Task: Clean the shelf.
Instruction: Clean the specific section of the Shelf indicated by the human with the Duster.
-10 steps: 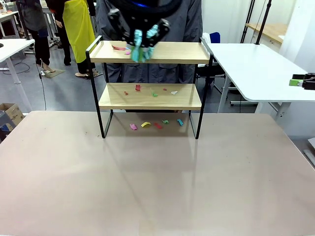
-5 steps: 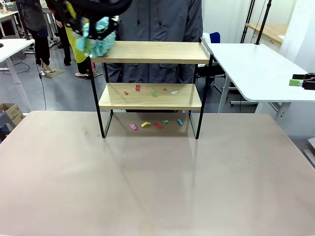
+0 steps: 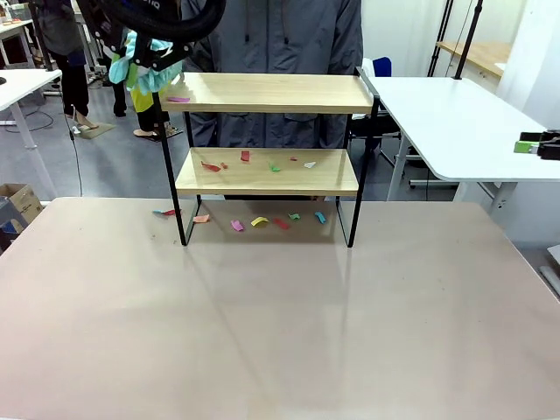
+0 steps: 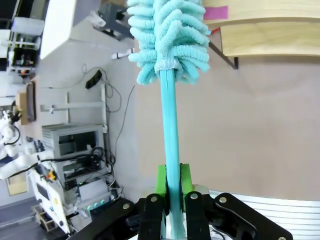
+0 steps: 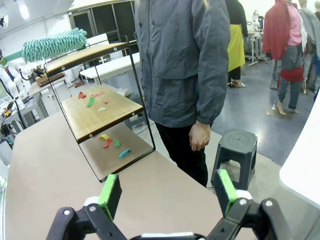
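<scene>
The shelf (image 3: 332,179) stands at the far middle of the beige tabletop (image 3: 280,332), just in front of a person in a grey jacket (image 3: 280,35). Its top board (image 3: 297,92) had pink bits left of its middle a second ago and is now swept nearly bare. One pink scrap (image 3: 178,99) is left at the very left end, by the rail. The rest seems to have gone over that end (a red scrap (image 3: 210,166) is new on the lower board (image 3: 262,182), and two fresh bits (image 3: 201,219) lie on the tabletop by the left leg). The older paper bits (image 3: 274,168) on the lower board and the coloured scraps (image 3: 280,223) beneath the shelf lie as they did. The teal chenille duster (image 3: 150,72) has travelled left along the top board and now hangs just off its left end. Its handle is pinched tight between the pads of the left claw (image 4: 172,182). The right claw (image 5: 167,192) stands spread wide with nothing in it, well off to the right. By my reading the top tier is all but done and the lower board comes next. Sweeping only sends the litter downward, so the tabletop will likely need clearing too.
</scene>
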### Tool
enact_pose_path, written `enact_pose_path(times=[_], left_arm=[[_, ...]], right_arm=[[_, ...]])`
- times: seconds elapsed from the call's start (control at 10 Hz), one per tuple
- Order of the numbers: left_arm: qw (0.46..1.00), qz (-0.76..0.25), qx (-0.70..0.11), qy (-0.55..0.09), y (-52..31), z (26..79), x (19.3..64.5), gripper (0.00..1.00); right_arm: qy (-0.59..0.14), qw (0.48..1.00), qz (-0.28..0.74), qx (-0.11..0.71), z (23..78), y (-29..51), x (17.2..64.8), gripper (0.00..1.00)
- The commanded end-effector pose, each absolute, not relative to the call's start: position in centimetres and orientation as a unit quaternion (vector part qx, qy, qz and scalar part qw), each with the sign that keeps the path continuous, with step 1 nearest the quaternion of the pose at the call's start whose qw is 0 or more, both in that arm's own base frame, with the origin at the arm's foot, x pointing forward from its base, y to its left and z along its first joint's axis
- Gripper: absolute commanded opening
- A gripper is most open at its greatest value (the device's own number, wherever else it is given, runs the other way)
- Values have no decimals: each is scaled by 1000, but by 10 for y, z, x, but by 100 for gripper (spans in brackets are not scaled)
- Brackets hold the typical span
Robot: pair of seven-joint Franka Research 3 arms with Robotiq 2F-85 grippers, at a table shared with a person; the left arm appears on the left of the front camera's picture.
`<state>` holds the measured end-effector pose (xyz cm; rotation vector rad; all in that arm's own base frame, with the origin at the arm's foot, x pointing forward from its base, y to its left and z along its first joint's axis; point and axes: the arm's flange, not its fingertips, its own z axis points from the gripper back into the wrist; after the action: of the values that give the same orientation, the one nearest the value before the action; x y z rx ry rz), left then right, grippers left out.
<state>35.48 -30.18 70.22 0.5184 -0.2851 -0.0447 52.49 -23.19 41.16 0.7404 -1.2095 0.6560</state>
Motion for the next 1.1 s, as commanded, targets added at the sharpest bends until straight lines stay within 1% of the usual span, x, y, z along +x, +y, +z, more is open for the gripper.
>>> enact_pose_path(times=[0.0,0.1,0.2,0.7,1.0], left_arm=[[957,-13,260,-125,-295,701,360,13],[956,-22,255,-140,-302,702,355,13],[961,-30,226,-156,-300,710,349,13],[975,-82,67,-194,-276,736,325,13],[974,-56,9,-218,-285,733,320,13]], right_arm=[[-543,711,299,332,414,-230,524,100],[-543,711,299,332,414,-230,524,100],[-543,711,299,332,414,-230,524,100],[-543,711,299,332,414,-230,524,100],[-543,711,299,332,414,-230,524,100]])
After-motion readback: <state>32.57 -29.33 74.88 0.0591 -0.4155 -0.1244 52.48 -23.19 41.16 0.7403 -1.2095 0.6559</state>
